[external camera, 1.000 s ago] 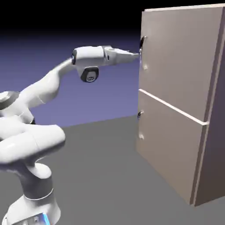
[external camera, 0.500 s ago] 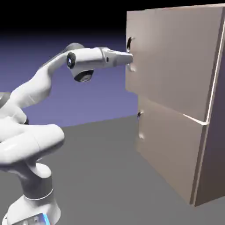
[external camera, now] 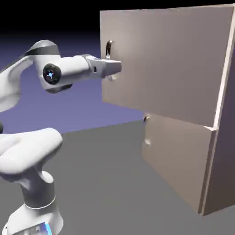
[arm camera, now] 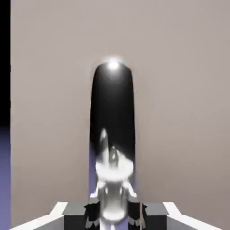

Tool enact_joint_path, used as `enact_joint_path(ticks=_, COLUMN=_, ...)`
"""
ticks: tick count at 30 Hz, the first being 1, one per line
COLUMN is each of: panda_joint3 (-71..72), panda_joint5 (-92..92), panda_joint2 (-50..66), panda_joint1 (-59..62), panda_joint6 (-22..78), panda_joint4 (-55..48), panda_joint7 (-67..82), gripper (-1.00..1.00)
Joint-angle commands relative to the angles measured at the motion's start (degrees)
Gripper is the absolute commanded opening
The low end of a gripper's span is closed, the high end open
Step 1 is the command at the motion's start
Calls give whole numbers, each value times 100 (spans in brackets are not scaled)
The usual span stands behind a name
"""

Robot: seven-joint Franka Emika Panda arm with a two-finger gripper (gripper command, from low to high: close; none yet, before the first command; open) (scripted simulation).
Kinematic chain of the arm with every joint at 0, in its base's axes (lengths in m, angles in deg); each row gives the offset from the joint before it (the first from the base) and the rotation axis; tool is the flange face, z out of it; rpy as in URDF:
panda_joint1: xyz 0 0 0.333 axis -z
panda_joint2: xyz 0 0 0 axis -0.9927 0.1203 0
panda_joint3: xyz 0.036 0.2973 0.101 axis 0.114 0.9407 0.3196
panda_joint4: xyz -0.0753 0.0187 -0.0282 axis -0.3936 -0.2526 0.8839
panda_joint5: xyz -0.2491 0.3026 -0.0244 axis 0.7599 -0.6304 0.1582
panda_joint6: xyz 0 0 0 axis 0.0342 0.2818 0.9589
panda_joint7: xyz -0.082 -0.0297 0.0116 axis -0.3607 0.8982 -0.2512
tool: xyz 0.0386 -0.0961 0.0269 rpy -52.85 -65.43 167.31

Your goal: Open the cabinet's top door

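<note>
Two doors, one cabinet: the cabinet (external camera: 224,156) stands toward the exterior view's right, with the top door (external camera: 170,59) above the lower door (external camera: 179,156).
Top door: partly open, its free edge swung out toward the exterior view's left, beyond the lower door's free edge; its other side meets the cabinet at the right.
Lower door: one, lying shut.
Handles: two, one per door; the upper handle (external camera: 109,49) and the lower handle (external camera: 146,120) are both curved and near the free edges.
Claw: one claw (external camera: 118,67), closed on the upper handle, which shows between its fingertips in the hand view.
Arm: one arm (external camera: 71,69), rising from the table's near-left part.
Table edge: the table's (external camera: 105,179) far edge runs behind the arm to the cabinet.
Open room: bare table between the arm's base and the lower door; a backdrop (external camera: 87,119) strip shows below the top door's free corner.
</note>
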Motion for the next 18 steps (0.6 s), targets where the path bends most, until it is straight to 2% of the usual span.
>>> enact_joint_path(ticks=1, panda_joint3=-183, panda_joint5=99, panda_joint2=-26, panda_joint1=84, panda_joint6=244, panda_joint4=78, panda_joint7=40, gripper=-100)
enact_joint_path(ticks=8, panda_joint3=-1384, panda_joint5=719, panda_joint2=103, panda_joint1=876, panda_joint6=1947, panda_joint4=406, panda_joint7=388, gripper=-100)
enact_joint_path(ticks=18, panda_joint3=-3358, panda_joint5=2734, panda_joint2=1903, panda_joint1=1000, panda_joint6=3586, panda_joint4=84, panda_joint7=1766, gripper=-100)
